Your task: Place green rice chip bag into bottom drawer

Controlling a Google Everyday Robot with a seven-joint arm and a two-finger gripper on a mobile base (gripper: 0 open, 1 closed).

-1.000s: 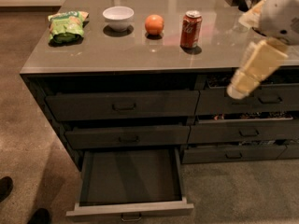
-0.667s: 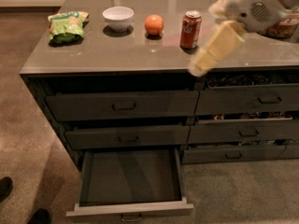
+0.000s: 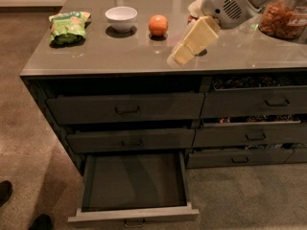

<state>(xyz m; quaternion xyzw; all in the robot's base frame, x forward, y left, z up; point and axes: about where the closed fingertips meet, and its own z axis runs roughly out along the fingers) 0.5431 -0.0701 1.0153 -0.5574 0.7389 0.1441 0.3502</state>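
Note:
The green rice chip bag (image 3: 68, 27) lies at the far left of the grey countertop (image 3: 110, 56), to the left of a white bowl. The bottom drawer (image 3: 134, 182) of the dark grey cabinet is pulled out, and its dark inside holds nothing. My gripper (image 3: 180, 55), cream-coloured on a white arm, hangs tilted down-left over the middle of the counter, to the right of the orange. It is well to the right of the bag and holds nothing I can see.
A white bowl (image 3: 121, 17) and an orange (image 3: 158, 25) stand between the bag and the gripper. A clear jar of snacks (image 3: 283, 17) stands at the right. Two closed wide drawers (image 3: 125, 109) lie above the open one. Shoes (image 3: 5, 191) show at the lower left.
My arm has swung left, and it now hides the red soda can.

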